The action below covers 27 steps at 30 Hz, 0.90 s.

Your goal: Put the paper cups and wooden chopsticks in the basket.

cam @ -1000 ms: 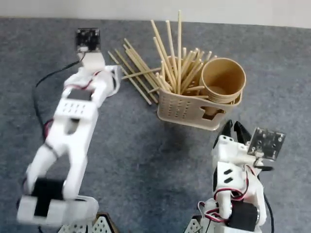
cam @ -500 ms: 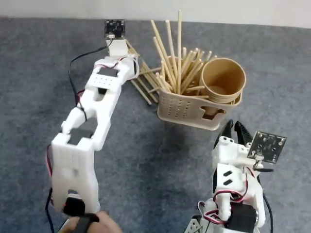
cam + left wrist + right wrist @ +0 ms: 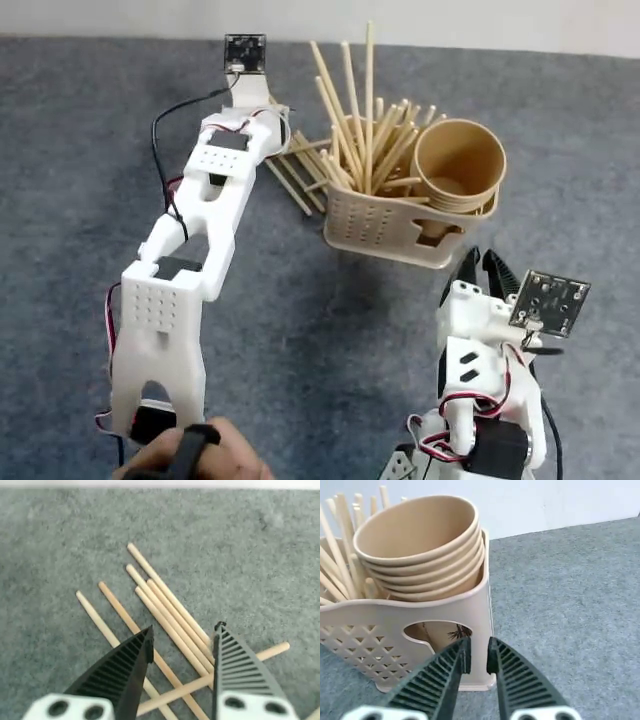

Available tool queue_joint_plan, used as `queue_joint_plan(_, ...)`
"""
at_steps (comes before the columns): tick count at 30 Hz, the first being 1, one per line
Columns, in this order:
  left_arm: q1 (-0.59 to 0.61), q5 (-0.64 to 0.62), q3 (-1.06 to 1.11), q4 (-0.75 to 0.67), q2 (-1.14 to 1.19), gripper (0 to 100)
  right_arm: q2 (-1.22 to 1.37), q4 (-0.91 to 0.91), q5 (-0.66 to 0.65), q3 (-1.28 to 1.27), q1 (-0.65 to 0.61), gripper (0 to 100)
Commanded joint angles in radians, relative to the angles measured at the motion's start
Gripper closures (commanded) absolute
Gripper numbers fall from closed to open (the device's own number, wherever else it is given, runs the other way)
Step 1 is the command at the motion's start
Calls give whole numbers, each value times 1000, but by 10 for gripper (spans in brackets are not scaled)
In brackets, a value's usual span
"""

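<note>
While the left pincer (image 3: 184, 628) hangs open over the loose chopsticks (image 3: 167, 612), jaws wide and nothing between them, the step in hand looks like picking up this pile.

- Between the tips: a tight group of sticks side by side, touching. Two more run partly under one jaw. One stick crosses over the group at an angle.
- To do it well, I judge: come straight down until the tips meet the carpet (image 3: 300, 330), jaws straddling the tight group across its length, not along it. Close slowly so the sticks roll together instead of squirting out. Bite near mid-length, or the bundle will droop at one end.
- Risk: the crossing stick may lever up or drag along. Better to take the parallel group and leave strays for another pass.

From above, the loose pile lies at about 10 o'clock from the basket (image 3: 385, 230), just beside it. The basket already holds standing chopsticks (image 3: 365, 130) fanned toward its 11 o'clock side and stacked paper cups (image 3: 460, 165) at its 3 o'clock end. The standing sticks rise well above the rim, so the lift needs height before crossing over.

The right pincer (image 3: 478, 644) sits near the basket's 5 o'clock wall, all but closed, gripping nothing.
</note>
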<state>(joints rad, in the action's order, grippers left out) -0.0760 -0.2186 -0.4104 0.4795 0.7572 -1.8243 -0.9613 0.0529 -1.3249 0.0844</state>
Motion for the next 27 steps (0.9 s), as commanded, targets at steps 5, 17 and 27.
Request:
queue_joint_plan(5,-18,31,-176,-150,162,846,-4,16,9,8,10,930)
queue_joint_plan(17,-35,144,-753,17,578,888,-4,-25,11,8,8,930)
queue_joint_plan(27,-10,259,-1144,615,677,892,-4,-25,11,8,8,930)
